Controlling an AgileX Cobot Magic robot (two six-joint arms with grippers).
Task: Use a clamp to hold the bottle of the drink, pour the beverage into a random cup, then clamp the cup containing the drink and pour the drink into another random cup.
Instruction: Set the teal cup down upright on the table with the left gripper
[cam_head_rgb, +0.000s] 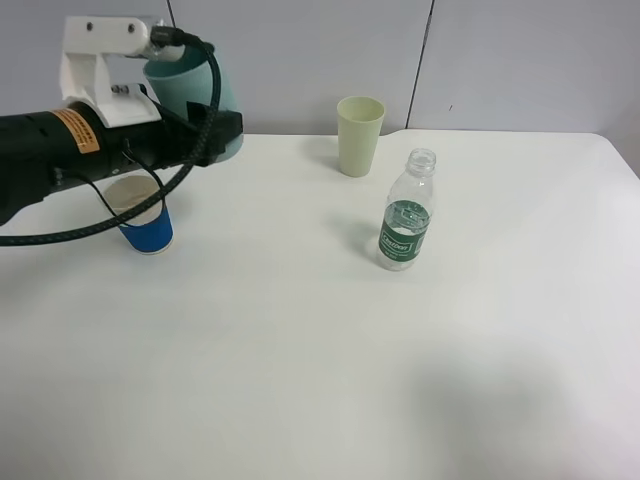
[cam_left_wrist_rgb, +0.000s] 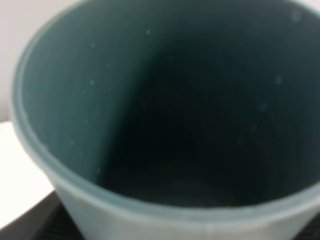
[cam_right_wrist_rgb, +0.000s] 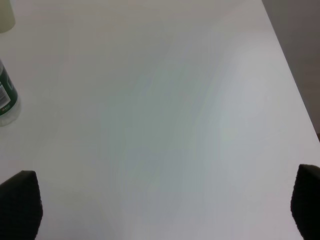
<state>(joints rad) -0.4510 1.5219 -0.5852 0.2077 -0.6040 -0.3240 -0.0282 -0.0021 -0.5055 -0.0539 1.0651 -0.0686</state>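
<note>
White lettering seen on the green label of the bottle (cam_head_rgb: 406, 225), too small to be read, an orange sticker on the left arm (cam_head_rgb: 75, 131), print illegible

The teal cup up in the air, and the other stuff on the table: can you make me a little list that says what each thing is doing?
teal cup: lifted off the table, gripped by the left gripper
blue cup: upright, under the left arm
yellow-green cup: upright at the back, untouched
bottle: upright, cap off, standing alone
right gripper: open, holding nothing, over bare table
</note>
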